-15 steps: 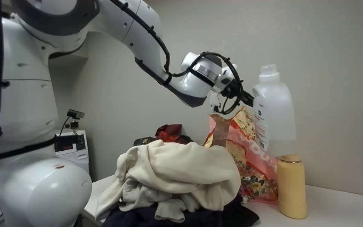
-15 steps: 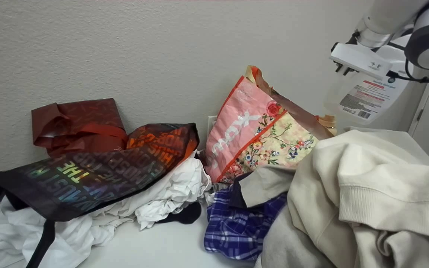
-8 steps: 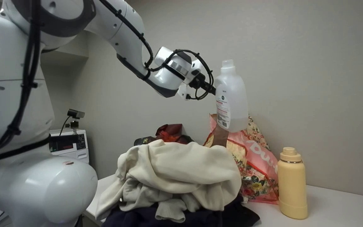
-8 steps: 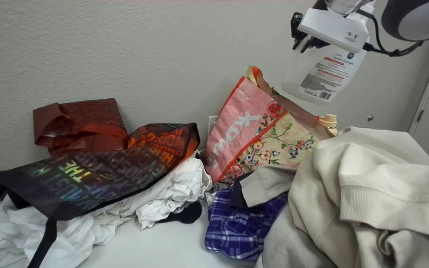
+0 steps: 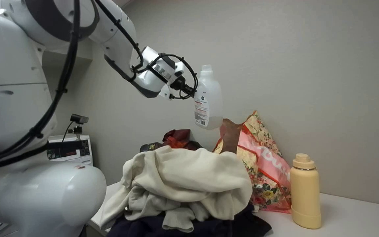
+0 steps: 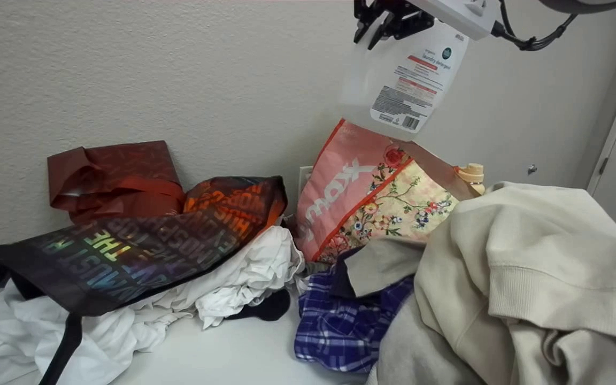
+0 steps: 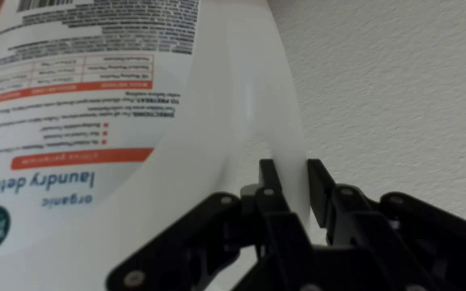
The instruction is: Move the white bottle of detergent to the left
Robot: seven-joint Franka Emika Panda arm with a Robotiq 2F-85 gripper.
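Observation:
The white bottle of detergent (image 5: 211,104) is held in the air, nearly upright, well above the cloth pile. In an exterior view (image 6: 409,80) it tilts, and its bottom overlaps the top of the floral bag; its upper part is hidden or cut off. The gripper (image 6: 365,44) is shut on the bottle's handle, with one finger passed through the handle opening. In the wrist view the gripper (image 7: 290,165) has the translucent handle between its fingers, and the bottle's printed label (image 7: 83,117) appears upside down at the left.
A floral bag (image 5: 268,168) stands against the wall beside a pale yellow bottle (image 5: 305,194). A cream sweatshirt (image 5: 186,174) lies heaped in front. A dark lettered bag (image 6: 126,262), a dark red bag (image 6: 121,182), white cloth (image 6: 249,278) and plaid cloth (image 6: 345,321) lie on the white table (image 6: 222,353).
The gripper has carried the bottle leftward in both exterior views, from above the yellow bottle to left of the floral bag in an exterior view. It also rose at first. Other things stayed put.

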